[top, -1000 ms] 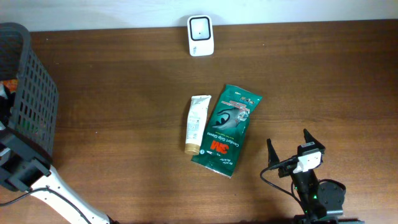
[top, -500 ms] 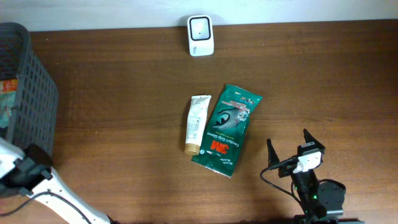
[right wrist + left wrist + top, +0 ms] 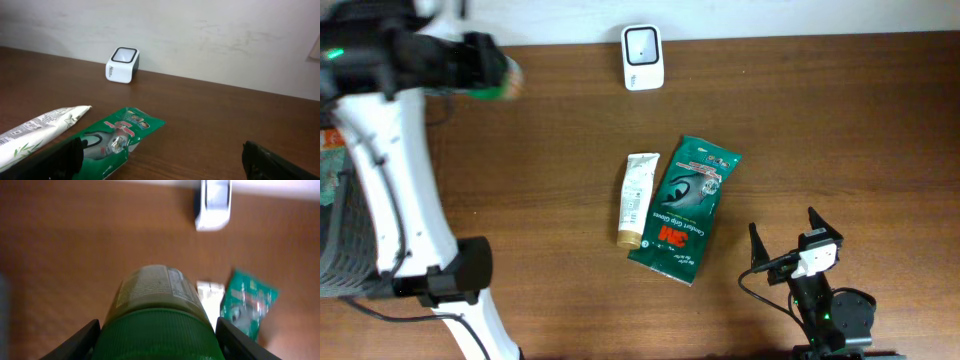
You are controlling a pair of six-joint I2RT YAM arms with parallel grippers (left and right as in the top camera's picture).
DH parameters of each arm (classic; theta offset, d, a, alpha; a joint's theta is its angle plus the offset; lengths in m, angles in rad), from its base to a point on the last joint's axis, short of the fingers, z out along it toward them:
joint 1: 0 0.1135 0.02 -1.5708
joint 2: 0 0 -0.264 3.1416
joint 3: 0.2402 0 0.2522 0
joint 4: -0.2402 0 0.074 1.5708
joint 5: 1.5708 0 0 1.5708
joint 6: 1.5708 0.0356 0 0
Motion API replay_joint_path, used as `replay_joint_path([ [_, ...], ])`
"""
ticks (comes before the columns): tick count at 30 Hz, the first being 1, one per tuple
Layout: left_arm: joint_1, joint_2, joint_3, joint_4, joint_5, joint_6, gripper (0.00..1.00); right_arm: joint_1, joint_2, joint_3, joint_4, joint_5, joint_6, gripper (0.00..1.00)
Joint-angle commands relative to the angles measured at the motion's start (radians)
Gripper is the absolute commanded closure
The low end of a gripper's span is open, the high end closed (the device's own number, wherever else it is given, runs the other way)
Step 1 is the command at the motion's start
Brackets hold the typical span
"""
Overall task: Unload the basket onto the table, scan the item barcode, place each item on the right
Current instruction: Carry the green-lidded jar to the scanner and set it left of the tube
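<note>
Hovering over the far left corner of the brown wooden table point(image 3: 540, 130), the white left arm carries the item high. The left gripper point(image 3: 157, 342) is clamped on a green-capped bottle point(image 3: 156, 287) with a pale printed label, one dark finger pressed to each side of the ribbed cap. In the overhead view that bottle is only a green blur at the end of the arm, well to the left of the small white barcode scanner point(image 3: 643, 57). The scanner stands at the table's back edge, just in front of the pale wall point(image 3: 200, 30), its dark window framed in white.

Centre table now: a cream squeeze tube point(image 3: 638, 198) lies lengthwise, and touching its right side is a flat green plastic packet point(image 3: 685, 208) with white lettering, tilted a little. The left wrist view catches both of them past the bottle's shoulder, with the scanner farther off at the top.

Down at the near right corner sits the right gripper point(image 3: 782, 224), its jaws spread wide apart and holding nothing, well clear of the packet. A dark mesh basket point(image 3: 340, 240) shows at the left edge, partly behind the arm.
</note>
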Motion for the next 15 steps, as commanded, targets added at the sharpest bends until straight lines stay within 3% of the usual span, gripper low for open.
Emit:
replay_joint_path([
  [1, -0.121, 0.0, -0.296, 0.074, -0.027, -0.009, 0.42, -0.007, -0.006, -0.009, 0.001, -0.009, -0.004, 0.02],
  [7, -0.262, 0.0, -0.79, 0.417, -0.09, -0.021, 0.43, -0.007, -0.006, -0.009, 0.001, -0.009, -0.004, 0.02],
  [15, -0.301, 0.0, -1.099, 0.714, -0.127, -0.077, 0.41, -0.007, -0.006, -0.009, 0.001, -0.009, -0.004, 0.02],
])
